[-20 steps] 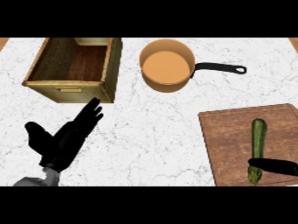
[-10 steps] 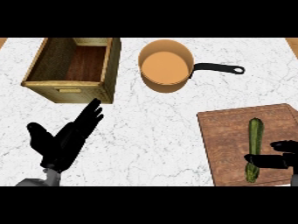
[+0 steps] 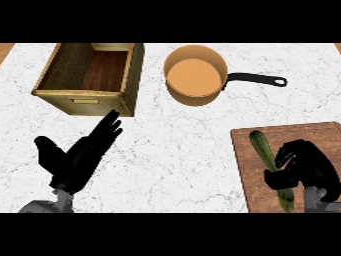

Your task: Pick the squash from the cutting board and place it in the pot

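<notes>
You are at the grasp step. The squash [image 3: 263, 147] lies on the cutting board [image 3: 317, 136], down at 4 o'clock on the desk [image 3: 177, 150], its long axis running roughly from 11 to 5 o'clock. Your right hand [image 3: 311, 169] has come in from the lower edge and sits over the squash's lower middle, fingers curled round it from the right side. Both ends of the squash show beyond the hand. It looks to rest on the board, not yet raised, though the steep view makes that hard to be sure of.

Your left hand [image 3: 77, 160] rests at 8 o'clock with its fingers straight and spread, holding nothing and with its fingertips at the wooden box's lower front edge in the view.

The pot [image 3: 195, 75] stands at about 12 o'clock, up and to the left of the board, with its handle [image 3: 256, 78] pointing to 3 o'clock. A wooden box [image 3: 92, 75] stands at 10 o'clock, just beside the pot.

My reading is that the next move is a straight lift off the board, then a carry towards 11 o'clock. Pass over the handle, stop above the pot's open mouth, and only then let go. The squash is long, so tip one end down to get it inside the rim.
</notes>
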Controlling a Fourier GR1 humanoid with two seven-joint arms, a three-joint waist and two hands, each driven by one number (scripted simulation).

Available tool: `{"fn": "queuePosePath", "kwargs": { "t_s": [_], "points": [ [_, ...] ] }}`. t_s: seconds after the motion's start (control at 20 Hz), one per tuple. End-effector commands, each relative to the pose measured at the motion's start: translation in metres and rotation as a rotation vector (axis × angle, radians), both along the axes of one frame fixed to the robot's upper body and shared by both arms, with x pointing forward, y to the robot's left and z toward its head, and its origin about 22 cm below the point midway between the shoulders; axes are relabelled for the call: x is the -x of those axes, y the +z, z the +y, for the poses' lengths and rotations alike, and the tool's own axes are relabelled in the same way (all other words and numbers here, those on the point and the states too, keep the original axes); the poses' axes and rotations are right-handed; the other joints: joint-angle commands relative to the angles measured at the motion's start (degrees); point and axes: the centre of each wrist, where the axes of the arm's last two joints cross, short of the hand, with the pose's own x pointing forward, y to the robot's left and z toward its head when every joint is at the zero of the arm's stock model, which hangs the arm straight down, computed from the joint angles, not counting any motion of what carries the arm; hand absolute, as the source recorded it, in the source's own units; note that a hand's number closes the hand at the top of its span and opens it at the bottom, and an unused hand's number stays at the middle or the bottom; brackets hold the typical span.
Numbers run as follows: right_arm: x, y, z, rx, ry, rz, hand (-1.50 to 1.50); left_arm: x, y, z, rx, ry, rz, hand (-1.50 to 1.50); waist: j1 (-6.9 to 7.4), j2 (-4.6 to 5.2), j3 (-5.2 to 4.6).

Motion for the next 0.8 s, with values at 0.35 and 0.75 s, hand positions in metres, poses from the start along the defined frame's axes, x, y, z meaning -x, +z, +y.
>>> {"fn": "queuePosePath", "kwargs": {
  "t_s": [0.35,0.75],
  "points": [
    [0.015,0.056,0.038,0.141,0.388,-0.046,1.50,0.014,-0.003,0.003,-0.014,0.032,-0.001,0.00,-1.61,-0.08,0.17],
    [0.032,0.147,0.050,0.264,0.230,-0.376,1.50,0.003,-0.005,0.002,0.011,0.014,0.020,0.00,-1.79,-0.15,0.09]
  ]
}}
